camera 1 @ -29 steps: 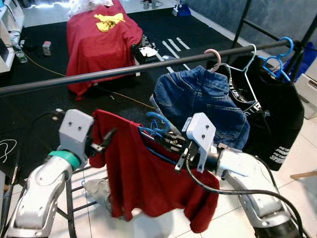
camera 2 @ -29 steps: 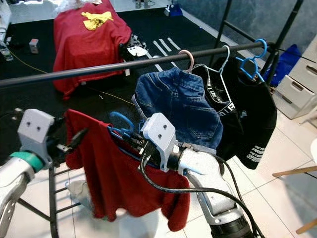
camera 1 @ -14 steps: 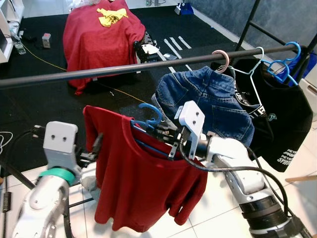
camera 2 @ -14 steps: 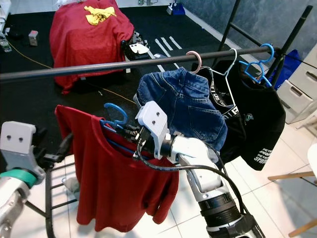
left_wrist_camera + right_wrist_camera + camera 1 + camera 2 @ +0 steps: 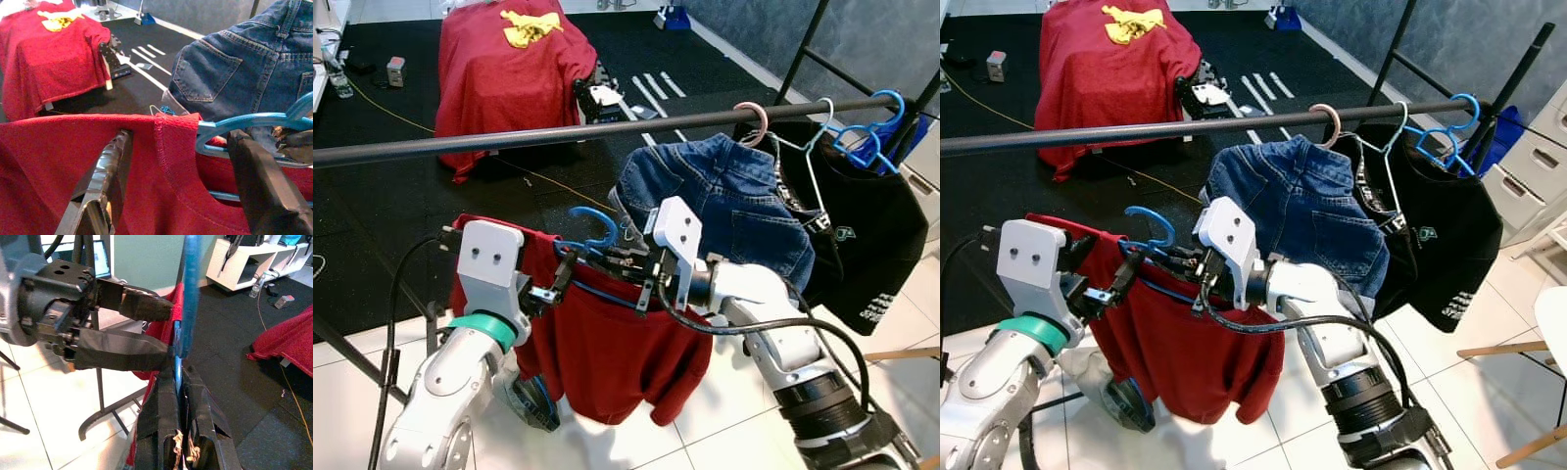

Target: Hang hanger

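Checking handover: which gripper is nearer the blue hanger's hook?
Right. The right gripper is shut on the blue hanger just below its hook; the left gripper sits further off, at the red shirt's collar.

Most of the blue hanger (image 5: 597, 257) is buried under the red shirt (image 5: 607, 338), so you only get the hook and a bit of the bars by the collar. The right gripper (image 5: 178, 382) covers the stretch of hanger it's clamped on. The left gripper (image 5: 181, 181) has its fingers spread around the shirt collar, and its base is cut off at the picture edge. The rail (image 5: 558, 135) runs out of frame on the left. The black shirt (image 5: 862, 245) hides only part of its own white hanger (image 5: 808, 147) below the hook, and the print on it is too small to read. Behind the red shirt there's some dark round thing on the floor (image 5: 533, 406), can't tell what it is.
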Tool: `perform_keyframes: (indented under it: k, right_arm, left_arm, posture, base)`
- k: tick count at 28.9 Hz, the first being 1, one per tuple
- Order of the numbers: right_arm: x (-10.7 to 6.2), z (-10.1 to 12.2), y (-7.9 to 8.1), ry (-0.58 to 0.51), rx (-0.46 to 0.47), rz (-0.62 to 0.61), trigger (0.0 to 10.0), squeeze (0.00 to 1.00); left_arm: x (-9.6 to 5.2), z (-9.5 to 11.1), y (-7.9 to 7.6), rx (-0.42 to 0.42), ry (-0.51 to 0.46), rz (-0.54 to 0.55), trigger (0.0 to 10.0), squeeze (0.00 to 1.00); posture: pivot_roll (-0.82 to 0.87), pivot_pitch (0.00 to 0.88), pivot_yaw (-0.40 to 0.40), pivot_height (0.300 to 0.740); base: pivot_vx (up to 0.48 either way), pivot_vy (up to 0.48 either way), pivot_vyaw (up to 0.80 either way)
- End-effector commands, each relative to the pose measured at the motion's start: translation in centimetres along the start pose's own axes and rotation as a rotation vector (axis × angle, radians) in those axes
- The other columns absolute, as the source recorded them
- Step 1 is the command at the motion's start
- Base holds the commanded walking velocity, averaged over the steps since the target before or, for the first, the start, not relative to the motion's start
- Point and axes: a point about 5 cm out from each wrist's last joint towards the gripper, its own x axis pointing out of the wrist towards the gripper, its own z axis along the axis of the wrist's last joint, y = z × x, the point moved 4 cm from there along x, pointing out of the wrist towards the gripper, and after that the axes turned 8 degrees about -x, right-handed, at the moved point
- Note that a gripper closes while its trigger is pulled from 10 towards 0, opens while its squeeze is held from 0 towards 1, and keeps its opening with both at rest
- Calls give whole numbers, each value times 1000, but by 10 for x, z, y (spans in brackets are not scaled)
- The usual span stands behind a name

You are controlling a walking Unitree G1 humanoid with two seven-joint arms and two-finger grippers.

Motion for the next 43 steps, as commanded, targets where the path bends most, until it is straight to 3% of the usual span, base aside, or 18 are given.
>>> perform_keyframes:
  k: [1, 3, 4, 7, 8, 11, 12, 13, 14, 20, 21, 23, 25, 33, 35, 43]
  right_arm:
    - [-1, 16, 3, -62, -35, 23, 10000, 0]
    - [-1, 16, 3, -62, -35, 23, 10000, 0]
    - [-4, 19, 3, -64, -51, 21, 10000, 0]
    - [-4, 19, 3, -64, -51, 21, 10000, 0]
    - [-7, 21, 3, -62, -67, 20, 10000, 0]
    - [-7, 21, 3, -62, -67, 20, 10000, 0]
    - [-11, 21, 4, -55, -78, 15, 10000, 0]
    - [-11, 21, 4, -55, -78, 15, 10000, 0]
    - [-15, 17, 3, -35, -81, -1, 10000, 0]
    - [-18, 11, 1, -15, -81, -19, 10000, 0]
    - [-21, 5, -2, 5, -82, -44, 10000, 0]
    - [-21, 5, -2, 5, -82, -44, 10000, 0]
    - [-22, -2, -7, 27, -88, -81, 10000, 0]
    - [-21, 0, -10, 20, -95, -96, 10000, 0]
    - [-15, 11, -8, -26, -93, -62, 10000, 0]
    - [-2, 32, -1, -110, -83, 26, 10000, 0]
  left_arm:
    - [3, -11, -1, 16, 32, 20, 9882, 0]
    - [3, -11, -1, 16, 32, 20, 9882, 0]
    - [2, -12, 3, 27, 38, 42, 7490, 0]
    - [2, -12, 3, 27, 38, 42, 7490, 0]
    - [-1, -12, 7, 41, 46, 52, 9137, 0]
    - [-1, -12, 7, 41, 46, 52, 9137, 0]
    - [-7, -12, 8, 2, 61, 18, 10000, 0]
    - [-7, -12, 8, 2, 61, 18, 10000, 0]
    - [-16, -10, 7, -45, 74, -42, 10000, 0]
    - [-23, -6, 8, -83, 81, -98, 10000, 0]
    - [-32, -1, 10, -131, 98, -187, 10000, 0]
    - [-32, -1, 10, -131, 98, -187, 10000, 0]
    - [-40, 8, 17, -192, 110, -281, 10000, 0]
    - [-33, 3, 21, -148, 118, -225, 10000, 0]
    - [-24, -12, 17, -101, 136, -117, 10000, 0]
    - [-18, -16, 8, -40, 123, -35, 10000, 0]
  posture:
    - [-78, 154, -24, 740]
    - [-78, 154, -24, 740]
    - [-76, 156, -23, 740]
    - [-76, 156, -23, 740]
    - [-74, 158, -22, 740]
    - [-74, 158, -22, 740]
    - [-74, 162, -20, 740]
    - [-74, 162, -20, 740]
    - [-71, 162, -21, 740]
    - [-67, 161, -20, 740]
    - [-62, 158, -15, 740]
    - [-62, 158, -15, 740]
    - [-58, 153, -8, 740]
    - [-64, 151, 0, 740]
    - [-70, 152, 2, 740]
    - [-67, 157, 1, 740]
  base:
    - [0, 0, 0]
    - [0, 0, 0]
    - [0, 0, 0]
    - [0, 0, 0]
    - [0, 0, 0]
    - [0, 0, 0]
    - [0, 0, 0]
    - [0, 0, 0]
    - [0, 0, 0]
    - [0, 0, 0]
    - [0, 0, 0]
    - [0, 0, 0]
    - [0, 0, 0]
    - [0, 0, 0]
    - [0, 0, 0]
    - [0, 0, 0]
